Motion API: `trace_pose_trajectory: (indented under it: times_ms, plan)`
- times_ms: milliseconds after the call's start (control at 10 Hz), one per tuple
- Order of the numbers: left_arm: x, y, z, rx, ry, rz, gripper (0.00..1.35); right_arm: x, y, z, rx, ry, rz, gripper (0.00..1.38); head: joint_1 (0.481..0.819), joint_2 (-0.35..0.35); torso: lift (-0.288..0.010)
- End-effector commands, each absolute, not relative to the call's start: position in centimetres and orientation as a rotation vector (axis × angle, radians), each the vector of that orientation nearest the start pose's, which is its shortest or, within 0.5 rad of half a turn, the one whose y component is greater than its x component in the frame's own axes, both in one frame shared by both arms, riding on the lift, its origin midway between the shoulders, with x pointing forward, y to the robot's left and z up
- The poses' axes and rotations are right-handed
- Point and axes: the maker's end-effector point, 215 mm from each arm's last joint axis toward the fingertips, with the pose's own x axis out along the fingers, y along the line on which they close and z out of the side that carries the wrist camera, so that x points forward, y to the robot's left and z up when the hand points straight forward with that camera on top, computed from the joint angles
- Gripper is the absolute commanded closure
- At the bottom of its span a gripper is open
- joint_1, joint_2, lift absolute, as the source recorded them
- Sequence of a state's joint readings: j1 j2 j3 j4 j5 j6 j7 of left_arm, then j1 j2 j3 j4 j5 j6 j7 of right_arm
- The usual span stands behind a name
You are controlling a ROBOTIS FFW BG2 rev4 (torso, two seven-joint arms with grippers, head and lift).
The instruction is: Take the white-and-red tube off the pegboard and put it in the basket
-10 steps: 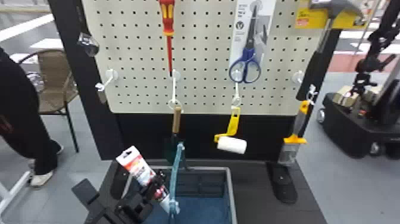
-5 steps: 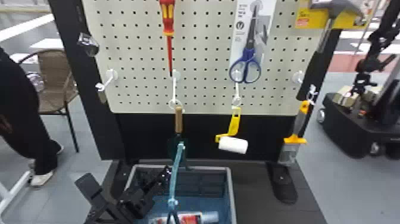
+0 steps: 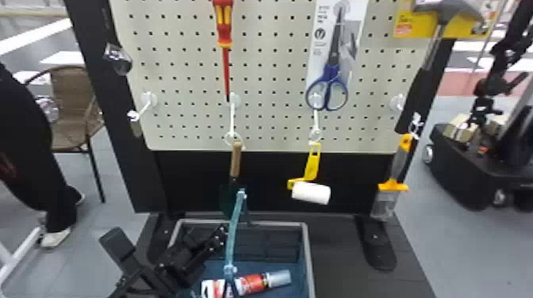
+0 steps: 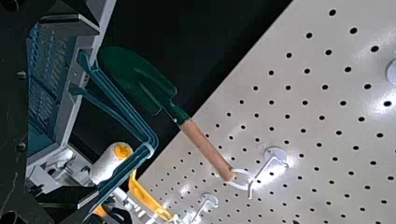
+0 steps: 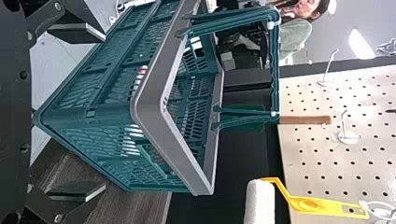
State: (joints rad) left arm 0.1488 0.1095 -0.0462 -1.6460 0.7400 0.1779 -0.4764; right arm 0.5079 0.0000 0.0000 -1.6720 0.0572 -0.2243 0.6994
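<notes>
L gripper (image 3: 168, 236) wide open, empty, 10 o'clock of tube (image 3: 254, 283), prob. flat in basket (image 3: 307, 245); R gripper (image 5: 78, 112) wide open, empty.

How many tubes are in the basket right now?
1: the white-and-red tube lies inside the basket, with the raised handle crossing in front of it. The left tool covers part of the basket, so another could be hidden.

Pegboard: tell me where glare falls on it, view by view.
Left wrist view: white glare around one hook, more patches across the pegboard; head view: fairly even light on it, the panel below near-black; right wrist view: no strong glare on it.
</notes>
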Motion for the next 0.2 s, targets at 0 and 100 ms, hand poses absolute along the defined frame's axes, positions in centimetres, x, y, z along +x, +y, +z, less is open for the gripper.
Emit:
trace_pose_trajectory:
  times_ms: [0, 100]
  plan:
    - [52.0, 14.0, -33.0, -0.525, 0.031, -0.523, 0.09, 35.2, -8.6, -47.3, 0.012, 0.197, 0.715, 0.18, 0.549, 0.0, -0.1]
    - [52.1, 15.6, -29.0, -0.398, -0.056, -0.486, 0.08, 35.2, -8.6, -47.3, 0.011, 0.199, 0.715, 0.18, 0.549, 0.0, -0.1]
